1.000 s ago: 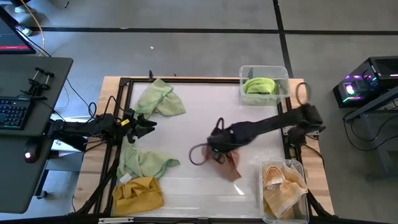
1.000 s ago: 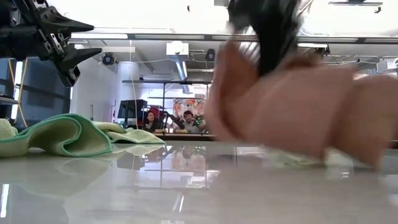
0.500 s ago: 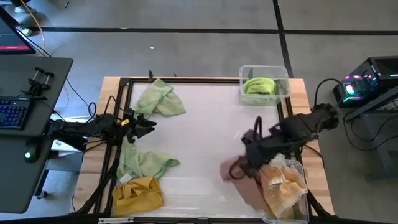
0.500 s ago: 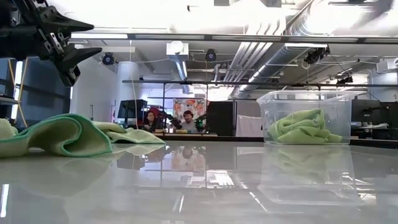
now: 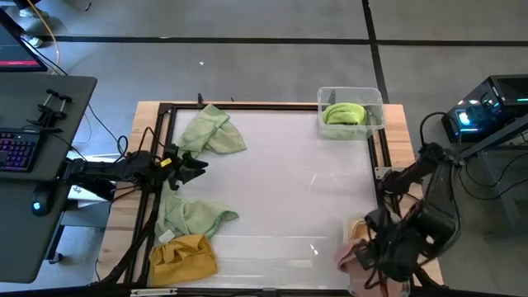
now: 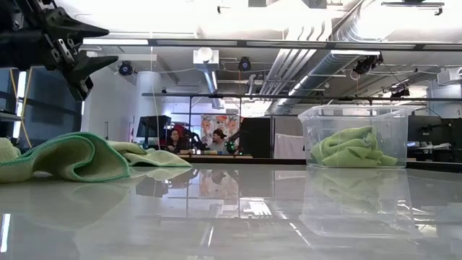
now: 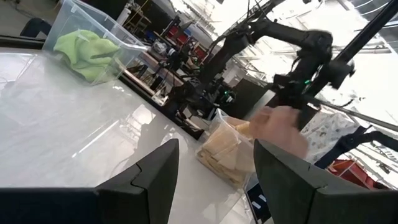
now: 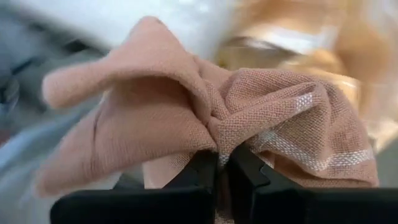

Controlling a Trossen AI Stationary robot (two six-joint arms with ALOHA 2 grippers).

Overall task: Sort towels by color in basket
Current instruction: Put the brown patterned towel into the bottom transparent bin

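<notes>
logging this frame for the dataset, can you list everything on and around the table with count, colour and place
pale green towels: 2, loose on the table's left side, one far, one near
yellow towel: 1, mustard, near-left corner
far bin: 1, clear, far-right corner, holds a bright green towel
near bin: 1, clear, near-right corner, holds peach towels
pink towel: 1, dusty pink, held above the near bin
people: 2, seated in the room behind
left hand: open, hovering over the left edge
right hand: shut on the pink towel

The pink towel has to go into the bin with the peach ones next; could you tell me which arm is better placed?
Right: the right gripper already pinches the pink towel above that bin; the left gripper waits across the table.
</notes>
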